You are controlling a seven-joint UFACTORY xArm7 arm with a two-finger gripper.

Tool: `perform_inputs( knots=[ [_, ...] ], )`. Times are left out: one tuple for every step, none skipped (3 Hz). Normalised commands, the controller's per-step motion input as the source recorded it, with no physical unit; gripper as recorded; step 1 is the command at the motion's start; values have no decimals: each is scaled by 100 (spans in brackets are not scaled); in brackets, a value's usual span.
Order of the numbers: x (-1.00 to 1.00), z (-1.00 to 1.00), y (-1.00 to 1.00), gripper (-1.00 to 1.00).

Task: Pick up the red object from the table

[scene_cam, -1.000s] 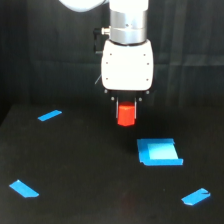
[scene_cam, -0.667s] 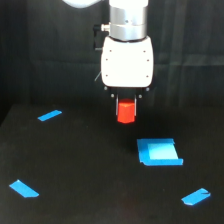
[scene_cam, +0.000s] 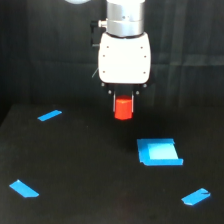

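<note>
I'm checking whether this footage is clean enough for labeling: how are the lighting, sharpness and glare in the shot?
Exterior view: soft overall, edges slightly blurred. The black table and dark backdrop nearly merge, so shadows barely show. The white gripper body is bright, nearly blown out, hiding detail. The red object and the blue square piece stand out strongly in color, though the gripper's fingers around the red object are hard to make out.
</note>
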Motion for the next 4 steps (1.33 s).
perform_inputs(
  knots=[
    [-10, 7, -2, -90],
    [-3, 1, 1, -91],
    [-2, 9, 2, -90],
    [-8, 0, 1, -100]
  ],
)
